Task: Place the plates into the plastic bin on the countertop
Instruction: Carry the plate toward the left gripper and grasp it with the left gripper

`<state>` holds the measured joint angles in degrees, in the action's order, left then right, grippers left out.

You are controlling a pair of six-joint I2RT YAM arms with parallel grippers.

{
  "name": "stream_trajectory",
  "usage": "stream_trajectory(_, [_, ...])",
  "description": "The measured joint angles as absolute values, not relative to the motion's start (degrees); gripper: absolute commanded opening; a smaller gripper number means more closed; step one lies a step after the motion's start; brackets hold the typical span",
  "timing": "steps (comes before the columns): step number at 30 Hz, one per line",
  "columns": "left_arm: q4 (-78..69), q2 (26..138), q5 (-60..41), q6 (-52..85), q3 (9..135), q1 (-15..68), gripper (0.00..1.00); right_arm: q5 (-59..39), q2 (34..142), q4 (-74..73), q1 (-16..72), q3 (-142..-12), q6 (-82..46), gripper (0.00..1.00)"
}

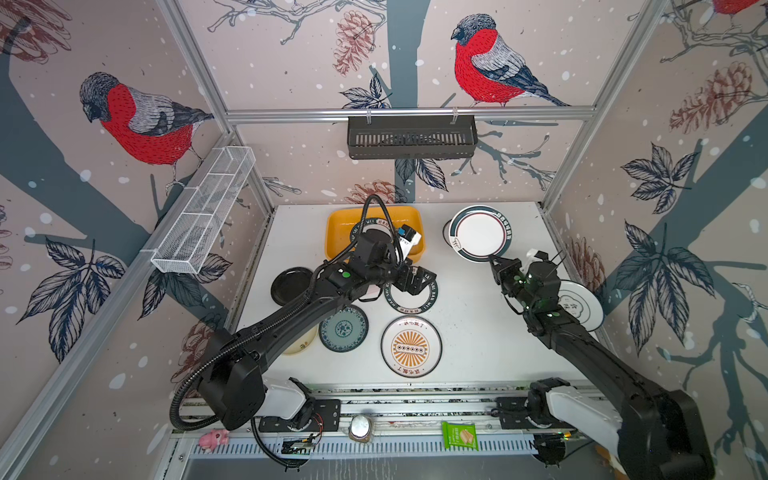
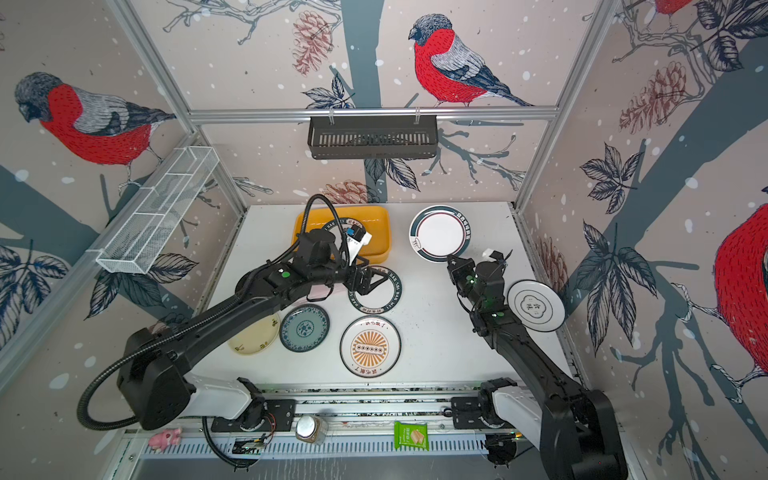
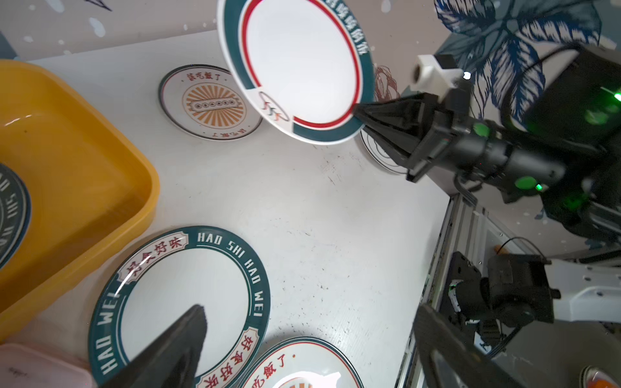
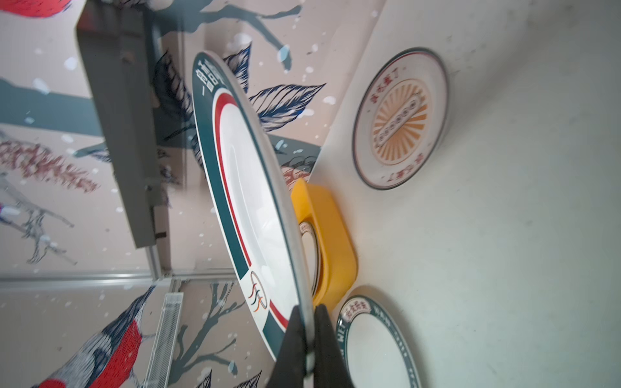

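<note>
The right hand (image 1: 494,261) is pressed together on the near rim of a white plate with a green and red band (image 1: 480,232). That plate hangs tilted in the air above the back right of the bench (image 1: 469,316), well clear of the surface. The plastic bin (image 1: 337,226) sits at the back centre and already holds 1 lettered plate (image 1: 362,229).

The left hand (image 1: 415,279) is spread wide over another lettered plate (image 1: 411,305) lying just beside the bin's near edge. No finger touches it.

The step in hand looks like bringing the plate to the left hand to pass it over, and the grip is the weak point — a thin pinch on 1 edge, so the plate may pivot if swung fast. A slow sideways move at this height seems best, levelling the plate on the way. The left arm's wrist covers much of the bin's near right part, leaving bare yellow floor at the far left. Once the left hand has it, lower until the plate rests flat — on the floor or on the plate inside — before letting go, since a drop from height could chip it or bounce it out.
</note>
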<state>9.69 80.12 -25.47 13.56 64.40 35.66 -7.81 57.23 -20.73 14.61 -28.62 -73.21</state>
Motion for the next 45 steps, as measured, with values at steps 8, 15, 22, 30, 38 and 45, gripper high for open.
stream_trajectory(8, [5.89,80.58,-34.59,20.47,63.35,26.72,0.93,-5.23,53.95,-16.53,26.04,-29.21,-69.67,0.00])
stream_trajectory(15, [4.29,81.03,-37.41,23.51,63.11,23.83,0.87,-6.00,56.66,-17.54,31.09,-29.19,-68.05,0.01])
stream_trajectory(22, [4.25,82.78,-37.21,24.16,63.26,22.68,0.78,-8.64,57.98,-20.25,33.74,-29.21,-66.94,0.01])
stream_trajectory(30, [3.73,85.01,-38.48,25.54,63.11,21.80,0.50,-11.68,58.65,-22.41,34.09,-29.23,-65.58,0.00])
stream_trajectory(38, [2.39,85.47,-40.47,26.96,62.98,21.74,0.33,-13.19,59.61,-24.10,34.15,-29.06,-64.69,0.01])
stream_trajectory(45, [1.72,85.84,-41.87,27.70,62.92,21.30,0.11,-13.37,60.86,-25.36,34.13,-28.69,-64.71,0.01])
